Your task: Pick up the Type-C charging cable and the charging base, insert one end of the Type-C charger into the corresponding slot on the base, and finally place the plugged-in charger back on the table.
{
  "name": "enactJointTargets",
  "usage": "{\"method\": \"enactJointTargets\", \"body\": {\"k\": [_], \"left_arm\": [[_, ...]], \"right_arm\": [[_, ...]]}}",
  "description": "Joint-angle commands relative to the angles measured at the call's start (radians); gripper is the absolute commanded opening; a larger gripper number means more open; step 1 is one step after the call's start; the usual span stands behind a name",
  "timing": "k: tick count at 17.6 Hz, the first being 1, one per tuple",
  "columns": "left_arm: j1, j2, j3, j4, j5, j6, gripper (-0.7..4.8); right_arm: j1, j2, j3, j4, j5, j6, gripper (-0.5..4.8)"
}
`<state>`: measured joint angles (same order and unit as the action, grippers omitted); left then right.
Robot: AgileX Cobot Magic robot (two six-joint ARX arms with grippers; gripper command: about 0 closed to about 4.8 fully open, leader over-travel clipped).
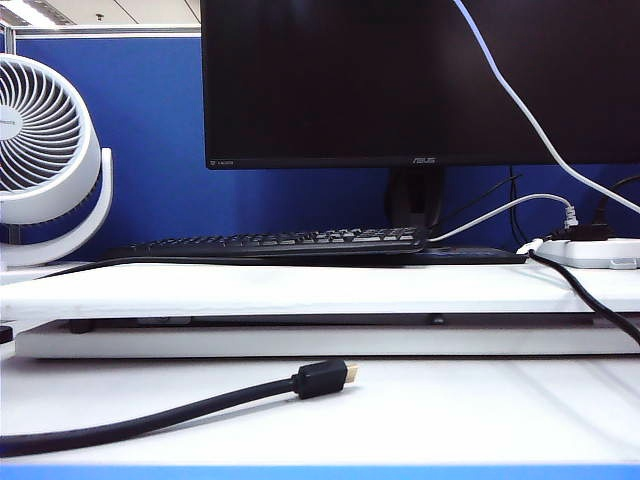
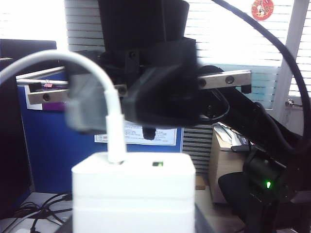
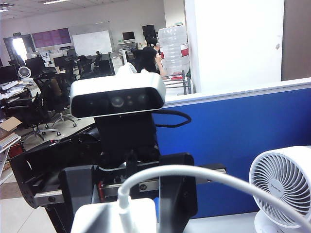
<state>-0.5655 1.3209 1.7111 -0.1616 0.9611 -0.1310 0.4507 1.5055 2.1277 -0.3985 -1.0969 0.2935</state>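
Blue partition, office behind. 2 arms level, facing each other. Left end effector [image 3: 127,194] pinches charging base [image 2: 133,189], its lower part cut off; Type-C charging cable [image 2: 112,126] plugged in. Right end effector [image 2: 121,104] straddles cable, blurred: grip cannot be told.

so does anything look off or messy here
Nothing damaged or spilled. The Type-C charging cable stands plugged into the charging base, both held up between the left gripper and right gripper. One thick black cable lies loose across the table.
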Motion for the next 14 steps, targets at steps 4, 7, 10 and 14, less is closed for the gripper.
{"method": "enactJointTargets", "body": {"k": [4, 7, 10, 14], "left_arm": [[-0.001, -0.004, 0.006, 0.012, 0.002, 0.000, -0.06], [-0.001, -0.002, 0.006, 0.003, 0.001, 0.001, -0.06], [-0.001, 0.000, 0.006, 0.002, 0.001, 0.001, -0.06], [-0.001, 0.000, 0.006, 0.005, 0.001, 0.000, -0.06]], "right_arm": [[0.026, 0.000, 0.004, 0.018, -0.003, 0.002, 1.39], [0.026, 0.000, 0.004, 0.018, -0.002, 0.002, 1.38], [0.026, 0.000, 0.004, 0.016, -0.002, 0.002, 0.98], [0.026, 0.004, 0.003, 0.006, -0.005, 0.002, 0.94]]}}
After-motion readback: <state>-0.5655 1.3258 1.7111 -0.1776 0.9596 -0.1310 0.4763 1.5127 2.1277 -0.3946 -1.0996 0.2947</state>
